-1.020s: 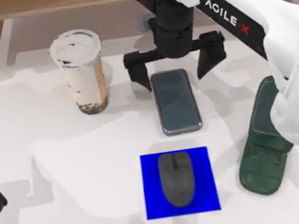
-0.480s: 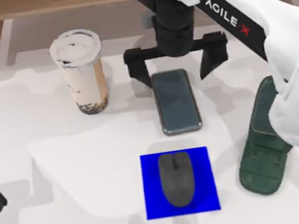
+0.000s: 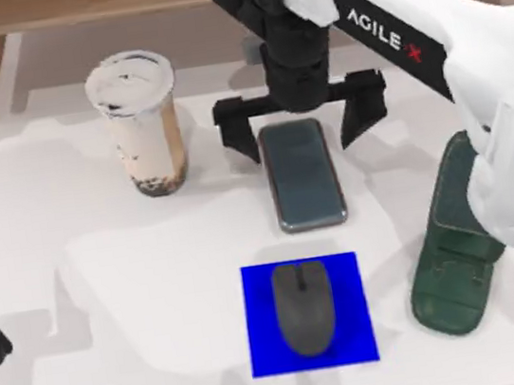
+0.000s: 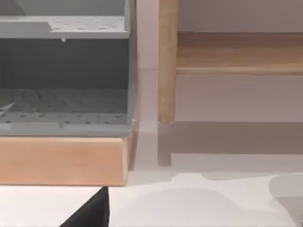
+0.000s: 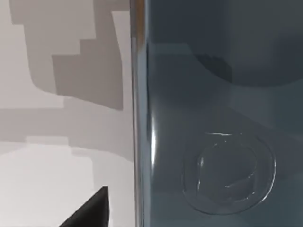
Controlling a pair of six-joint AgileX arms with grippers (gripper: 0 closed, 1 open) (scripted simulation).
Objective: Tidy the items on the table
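The right gripper (image 3: 303,127) hangs over the far end of the smartphone (image 3: 303,174), which lies flat on the white desk (image 3: 109,299) near the middle, its long side running from the shelf side toward the near edge. The jaws are spread wide, one finger on each side of the phone's far end, and they hold nothing; from above I cannot tell whether the fingertips (image 3: 239,138) already touch the desk or are a little above it. In the right wrist view the glossy smartphone (image 5: 213,118) is very close below the camera, with its long edge beside the bare desk (image 5: 57,179). The computer mouse (image 3: 304,307) sits on the blue square pad (image 3: 264,345), just nearer than the phone and apart from it. The cup (image 3: 140,123) with the white lid stands upright to the left of the phone, well apart from it. The dark green folding stand (image 3: 450,271) lies at the right, partly under the right arm. The left arm is parked at the left edge of the desk, and its wrist view faces the wooden shelf (image 4: 61,161).
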